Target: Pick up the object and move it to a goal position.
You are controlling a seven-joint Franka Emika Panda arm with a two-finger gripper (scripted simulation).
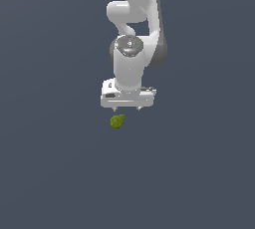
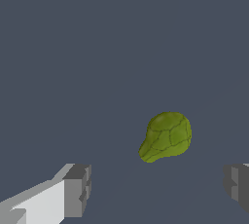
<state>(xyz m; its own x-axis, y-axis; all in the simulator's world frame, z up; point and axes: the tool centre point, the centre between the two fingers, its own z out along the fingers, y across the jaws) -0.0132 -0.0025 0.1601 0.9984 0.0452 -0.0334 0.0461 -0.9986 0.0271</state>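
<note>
The Panda arm's gripper [image 1: 127, 108] hovers with fingers [image 2: 78, 190] spread wide and empty above the olive-green lumpy object [image 1: 117, 121], which lies on the plain grey floor, no edge in sight. The object sits off-centre between the fingers; a straight descent risks nudging it or a lopsided, slipping grasp.

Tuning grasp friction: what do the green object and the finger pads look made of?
Object: matte olive-green, lumpy with dark crease lines, no gloss; organic or rubbery by look, but a render leaves the material open. Gripper, jaws open: grey blocky faceted pads, matte, maybe rubber or plastic; white body smooth, slightly glossy.
</note>
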